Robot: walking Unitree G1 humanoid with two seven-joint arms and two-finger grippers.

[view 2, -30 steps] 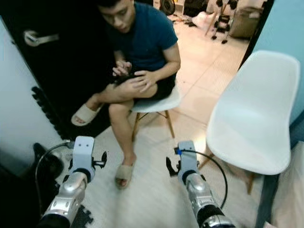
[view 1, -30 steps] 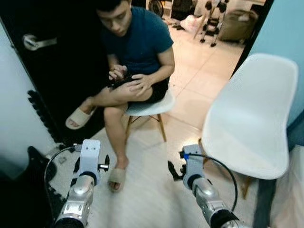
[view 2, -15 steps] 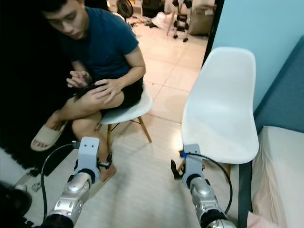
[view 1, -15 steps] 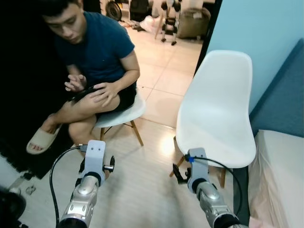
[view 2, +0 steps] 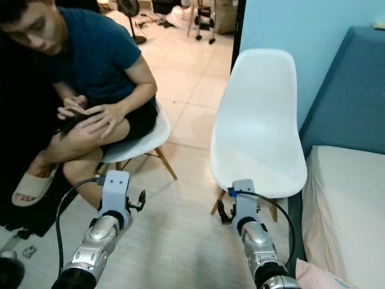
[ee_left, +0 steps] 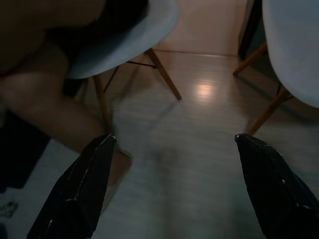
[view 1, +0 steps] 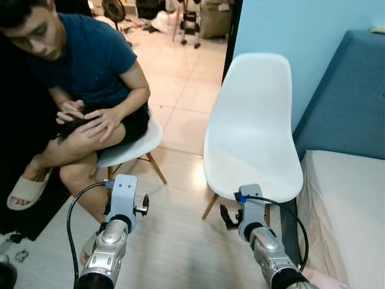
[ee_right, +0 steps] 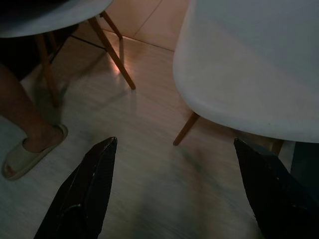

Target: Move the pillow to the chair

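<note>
An empty white shell chair [view 1: 252, 129] on wooden legs stands on the pale floor just ahead of me, slightly to the right. My right gripper [ee_right: 175, 141] is open and holds nothing, hanging low in front of the chair's seat edge [ee_right: 249, 74]. To the left of the chair, my left gripper [ee_left: 174, 137] is also open and holds nothing, low over the floor. A pinkish soft corner [view 2: 317, 276] shows at the bottom right edge; I cannot tell whether it is the pillow.
A person [view 1: 78, 78] sits on a second white chair [view 1: 129, 147] at the left, legs crossed, one sandalled foot [ee_right: 27, 154] on the floor. A pale mattress [view 1: 346, 205] and a blue padded back [view 1: 346, 96] stand at the right. A doorway [view 1: 180, 36] opens behind.
The camera has swung to the right: the empty chair now sits near the middle, and the mattress and blue back have come into view. Both arms keep the same pose.
</note>
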